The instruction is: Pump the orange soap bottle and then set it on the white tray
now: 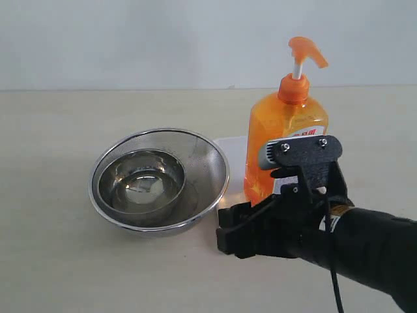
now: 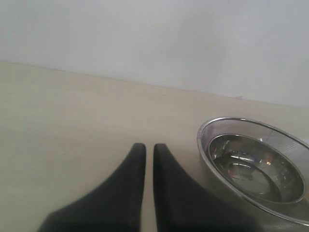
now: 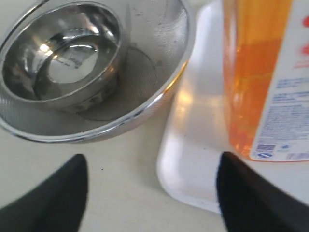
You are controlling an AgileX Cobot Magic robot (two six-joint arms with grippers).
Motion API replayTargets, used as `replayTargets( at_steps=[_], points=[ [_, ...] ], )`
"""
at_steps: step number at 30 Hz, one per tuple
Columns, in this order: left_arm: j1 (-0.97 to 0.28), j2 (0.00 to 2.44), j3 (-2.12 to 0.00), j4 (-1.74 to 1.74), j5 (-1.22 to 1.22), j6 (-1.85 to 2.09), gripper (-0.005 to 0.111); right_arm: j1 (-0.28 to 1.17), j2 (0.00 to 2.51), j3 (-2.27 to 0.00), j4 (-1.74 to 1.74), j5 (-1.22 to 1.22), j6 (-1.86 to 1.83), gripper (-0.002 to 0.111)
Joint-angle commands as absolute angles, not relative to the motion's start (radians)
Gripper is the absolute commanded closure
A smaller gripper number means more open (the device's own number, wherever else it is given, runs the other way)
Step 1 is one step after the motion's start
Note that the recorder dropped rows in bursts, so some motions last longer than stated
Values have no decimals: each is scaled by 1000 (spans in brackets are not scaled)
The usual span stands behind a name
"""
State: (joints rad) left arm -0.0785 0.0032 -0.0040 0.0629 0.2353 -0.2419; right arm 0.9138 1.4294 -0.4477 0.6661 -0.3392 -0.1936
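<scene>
The orange soap bottle (image 1: 283,124) stands upright on the white tray (image 1: 231,153), its pump head up on the white stem. In the right wrist view the orange soap bottle's (image 3: 251,72) base rests on the white tray (image 3: 193,145). My right gripper (image 1: 225,235) sits low at the tray's near corner, in front of the bottle. The right gripper (image 3: 153,162) is open with nothing between its fingers: one finger lies over the tray by the bottle's base, the other over bare table. My left gripper (image 2: 149,147) is shut and empty above the table, out of the exterior view.
A steel mesh bowl (image 1: 208,163) holding a smaller steel bowl (image 1: 140,182) stands left of the tray, its rim close to the tray's edge. The mesh bowl's rim (image 2: 203,145) lies beside my right gripper. A pale wall runs behind the table.
</scene>
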Motion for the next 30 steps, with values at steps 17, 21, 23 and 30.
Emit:
replayTargets(
  at_steps=[17, 21, 23, 30],
  points=[
    [-75, 0, 0, 68, 234, -238, 101, 960, 1428, -450, 616, -292, -320, 108],
    [-75, 0, 0, 68, 234, -238, 101, 960, 1417, -450, 617, -322, -320, 108],
    [-75, 0, 0, 68, 234, -238, 101, 971, 1389, -436, 615, -332, -320, 108],
    [-75, 0, 0, 68, 232, -238, 101, 977, 1180, -341, 615, -332, -320, 108]
  ],
)
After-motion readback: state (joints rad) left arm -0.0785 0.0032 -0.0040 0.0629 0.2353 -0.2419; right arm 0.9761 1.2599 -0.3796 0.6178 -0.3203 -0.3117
